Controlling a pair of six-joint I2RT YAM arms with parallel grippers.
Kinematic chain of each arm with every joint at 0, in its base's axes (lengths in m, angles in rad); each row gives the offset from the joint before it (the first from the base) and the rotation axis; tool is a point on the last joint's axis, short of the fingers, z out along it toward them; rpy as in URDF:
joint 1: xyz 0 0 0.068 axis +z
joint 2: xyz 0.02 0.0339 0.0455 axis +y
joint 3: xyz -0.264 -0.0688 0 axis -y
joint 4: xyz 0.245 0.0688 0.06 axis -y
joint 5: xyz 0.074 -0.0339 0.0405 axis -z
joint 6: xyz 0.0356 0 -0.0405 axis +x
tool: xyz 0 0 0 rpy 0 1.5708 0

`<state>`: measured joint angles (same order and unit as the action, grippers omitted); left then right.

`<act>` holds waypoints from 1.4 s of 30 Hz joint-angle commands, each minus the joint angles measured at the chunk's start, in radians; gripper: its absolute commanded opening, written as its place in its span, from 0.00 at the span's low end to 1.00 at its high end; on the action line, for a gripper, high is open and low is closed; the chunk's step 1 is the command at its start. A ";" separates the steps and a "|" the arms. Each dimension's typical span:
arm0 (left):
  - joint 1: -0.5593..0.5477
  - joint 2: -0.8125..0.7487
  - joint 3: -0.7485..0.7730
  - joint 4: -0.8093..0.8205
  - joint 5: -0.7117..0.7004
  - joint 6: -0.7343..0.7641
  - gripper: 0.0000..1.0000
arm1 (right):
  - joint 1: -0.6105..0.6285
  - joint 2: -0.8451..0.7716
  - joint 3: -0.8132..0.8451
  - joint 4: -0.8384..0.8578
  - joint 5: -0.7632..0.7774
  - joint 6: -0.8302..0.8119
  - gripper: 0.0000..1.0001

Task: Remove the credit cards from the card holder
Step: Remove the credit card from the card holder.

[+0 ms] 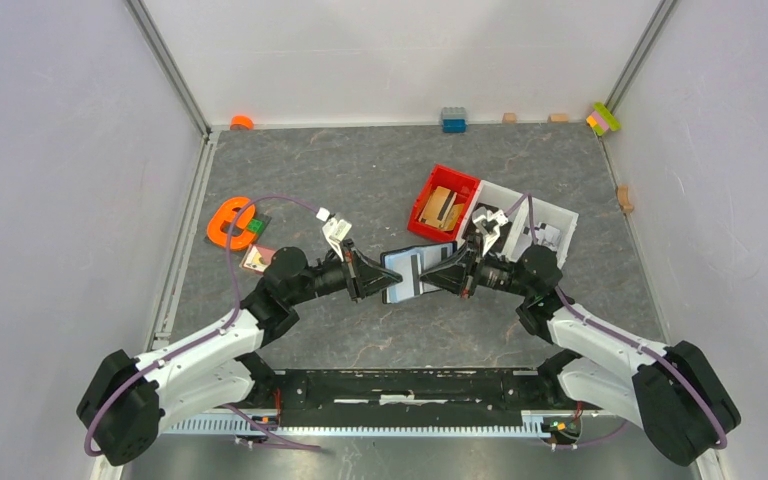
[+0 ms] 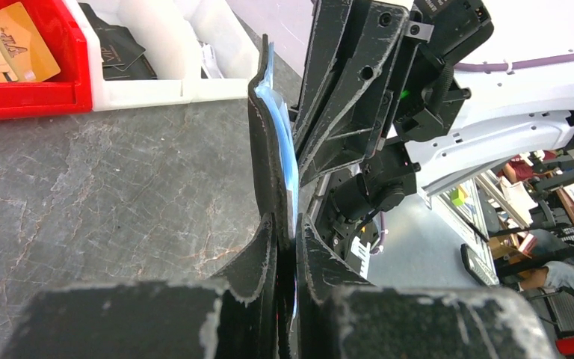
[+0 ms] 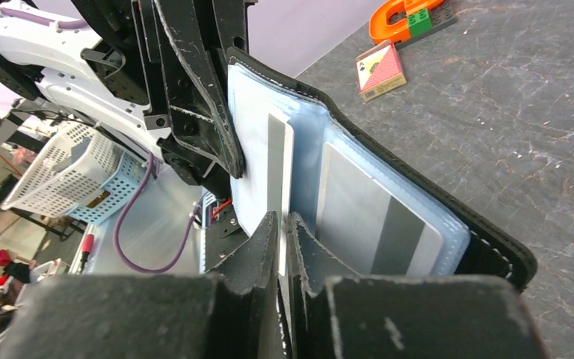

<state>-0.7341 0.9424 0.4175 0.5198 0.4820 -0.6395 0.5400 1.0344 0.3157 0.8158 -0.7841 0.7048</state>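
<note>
Fingers (image 3: 258,254) of the right gripper (image 3: 282,218) are pinched shut on one credit card (image 3: 279,157) at its near edge, long axis running straight away from them. I see the left gripper (image 2: 288,228) clamped on the open card holder (image 1: 412,272) over mid-tabletop. Only right wrist shows a second card (image 3: 374,217) sleeved; left wrist sees the holder edge-on. I'd pull straight back.

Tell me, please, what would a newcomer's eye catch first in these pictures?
First, the two arms meet at the table's middle with the open black card holder between them, the left pincer shut on its edge. Next, the right pincer pinches a greyish-white card that stands out of the pale blue sleeve. Behind them sit a red bin and a white bin.
</note>
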 commanded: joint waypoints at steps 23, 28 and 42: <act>0.005 0.010 0.030 -0.031 -0.047 -0.012 0.02 | 0.010 -0.033 -0.022 0.175 -0.080 0.066 0.14; 0.006 0.032 0.044 -0.057 -0.062 -0.009 0.02 | 0.009 -0.026 -0.030 0.246 -0.112 0.108 0.14; 0.008 0.070 0.040 0.043 0.045 -0.053 0.02 | 0.024 0.053 -0.045 0.440 -0.148 0.239 0.00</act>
<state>-0.7246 1.0054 0.4324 0.5533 0.5491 -0.6842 0.5369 1.1015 0.2554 1.0851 -0.8604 0.8909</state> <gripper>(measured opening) 0.120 0.013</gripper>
